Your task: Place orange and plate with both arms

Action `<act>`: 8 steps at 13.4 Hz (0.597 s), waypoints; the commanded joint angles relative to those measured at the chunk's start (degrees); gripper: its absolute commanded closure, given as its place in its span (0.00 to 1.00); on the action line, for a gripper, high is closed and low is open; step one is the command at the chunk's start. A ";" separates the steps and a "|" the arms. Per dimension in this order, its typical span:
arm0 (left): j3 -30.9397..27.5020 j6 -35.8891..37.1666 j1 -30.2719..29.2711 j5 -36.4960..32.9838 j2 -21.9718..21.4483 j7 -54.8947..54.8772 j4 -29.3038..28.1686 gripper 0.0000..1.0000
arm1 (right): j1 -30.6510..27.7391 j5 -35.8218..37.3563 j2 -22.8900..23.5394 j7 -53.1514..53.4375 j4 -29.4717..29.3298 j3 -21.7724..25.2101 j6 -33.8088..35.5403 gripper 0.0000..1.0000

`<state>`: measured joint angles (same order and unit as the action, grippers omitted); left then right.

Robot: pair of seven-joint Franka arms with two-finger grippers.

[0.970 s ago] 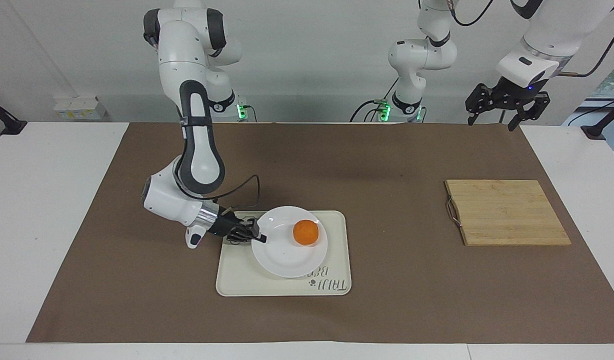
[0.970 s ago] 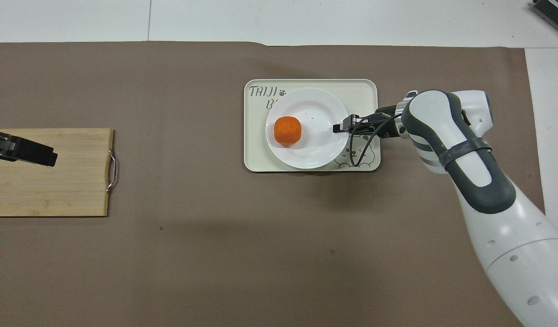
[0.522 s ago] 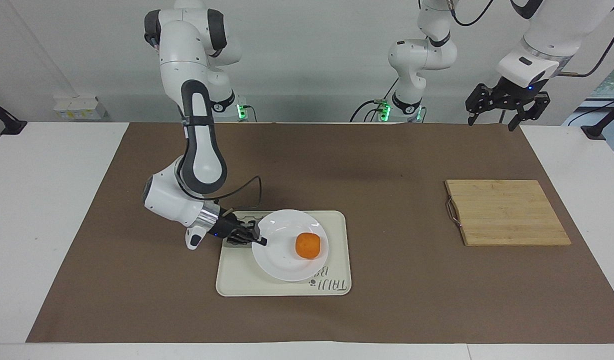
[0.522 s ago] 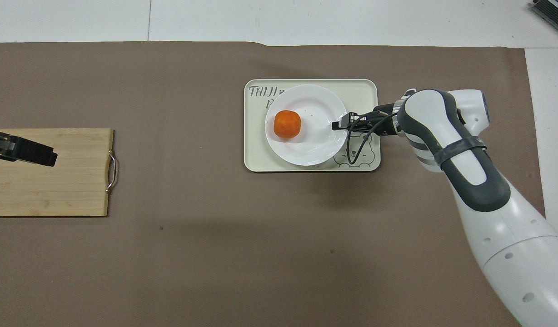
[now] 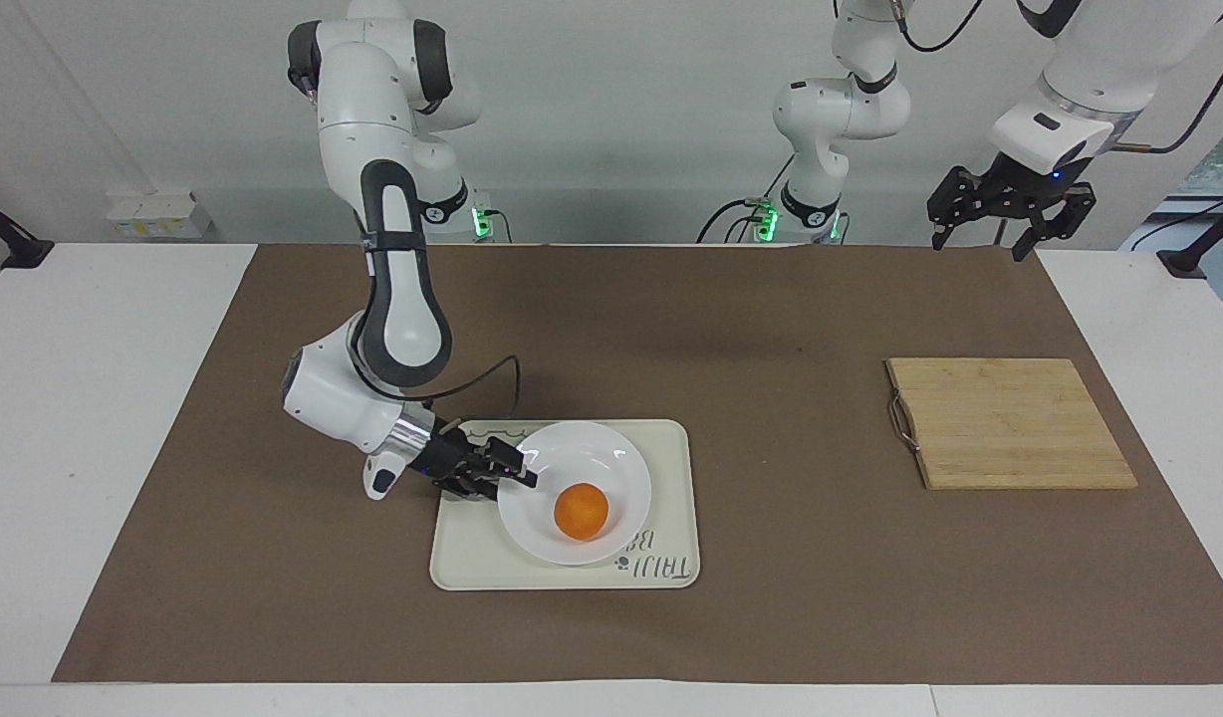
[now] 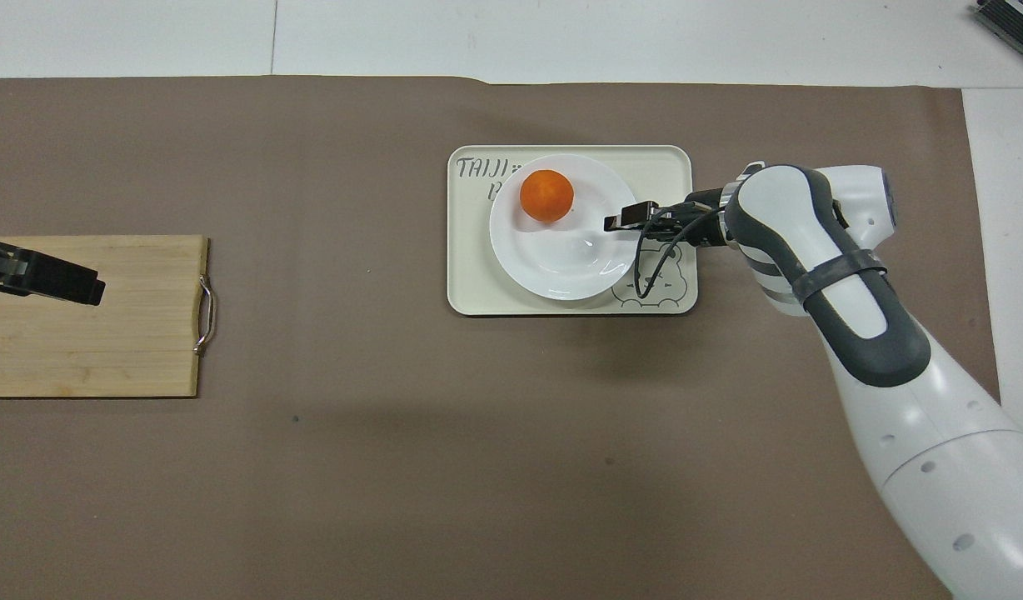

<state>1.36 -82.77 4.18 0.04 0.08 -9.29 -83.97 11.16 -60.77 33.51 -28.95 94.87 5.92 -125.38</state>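
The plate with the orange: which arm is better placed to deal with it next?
Probably the right: the right gripper is at the plate's rim on the tray. The left gripper waits high, away from it.

A white table (image 5: 94, 418) carries a brown mat (image 5: 731, 329) that covers most of its top. 2 things lie directly on the mat: a cream tray (image 5: 671, 478) with a bear drawing and lettering near the middle, and a wooden cutting board (image 5: 1010, 423) with a metal handle toward the left arm's end, well apart from the tray.
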 commanded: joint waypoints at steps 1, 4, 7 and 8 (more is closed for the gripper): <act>0.22 -0.29 -0.40 -0.75 -0.78 0.42 -0.40 0.00 | -0.44 5.72 -2.03 0.56 -0.39 0.32 -0.65 0.00; 0.22 -0.29 -0.40 -0.75 -0.78 0.42 -0.40 0.00 | -0.44 19.67 -5.11 1.96 -0.39 2.08 -0.65 0.00; 0.22 -0.29 -0.40 -0.75 -0.78 0.50 -0.40 0.00 | -0.35 35.75 -9.67 11.94 -0.30 2.17 -0.13 0.00; 0.22 -0.29 -0.31 -0.75 -0.78 0.42 -0.40 0.00 | -0.09 41.12 -11.34 16.77 -0.21 2.00 0.66 0.00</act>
<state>1.36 -82.77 4.17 0.04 0.08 -9.29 -83.97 10.89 -27.86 25.74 -19.38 93.79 8.30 -125.58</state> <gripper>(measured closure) 0.000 0.000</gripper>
